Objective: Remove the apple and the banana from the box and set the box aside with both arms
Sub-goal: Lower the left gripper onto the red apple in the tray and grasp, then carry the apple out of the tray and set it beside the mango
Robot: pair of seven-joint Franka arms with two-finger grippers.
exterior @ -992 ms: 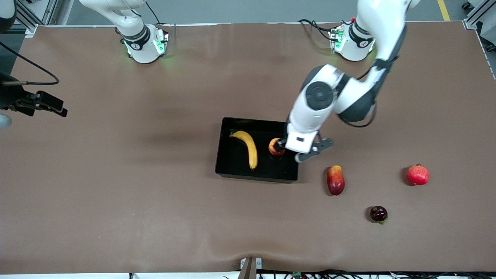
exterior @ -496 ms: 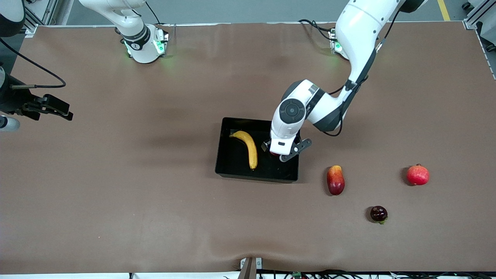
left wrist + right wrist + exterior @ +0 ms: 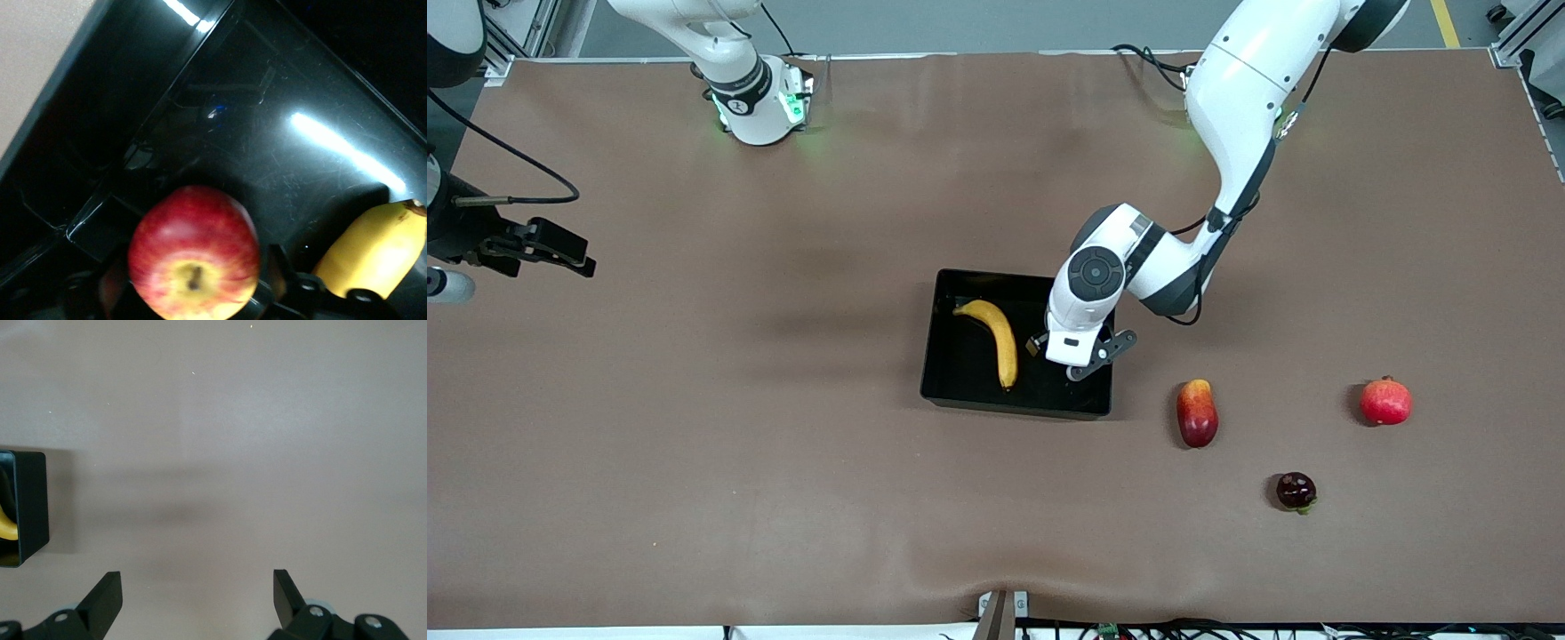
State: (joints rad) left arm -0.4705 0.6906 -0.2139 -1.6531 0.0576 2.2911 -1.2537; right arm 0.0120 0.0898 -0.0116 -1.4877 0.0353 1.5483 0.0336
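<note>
The black box (image 3: 960, 391) lies mid-table with the yellow banana (image 3: 996, 342) in it. My left gripper (image 3: 1063, 360) is down inside the box, at its end toward the left arm, and covers the apple in the front view. In the left wrist view the red, yellow-streaked apple (image 3: 193, 253) rests on the box floor (image 3: 267, 133). A finger stands against each side of it, and the banana (image 3: 373, 253) lies beside it. My right gripper (image 3: 551, 249) waits open over bare table at the right arm's end. Its fingers (image 3: 107, 593) stand wide apart with nothing between them.
An oblong red-yellow fruit (image 3: 1197, 412), a round red fruit (image 3: 1385, 401) and a small dark fruit (image 3: 1296, 491) lie on the table toward the left arm's end. The right wrist view shows one end of the box (image 3: 33, 507).
My left gripper moved from beside the apple to over it and came down into the box. Its fingers closed in on the apple. The right gripper shifted slightly.
</note>
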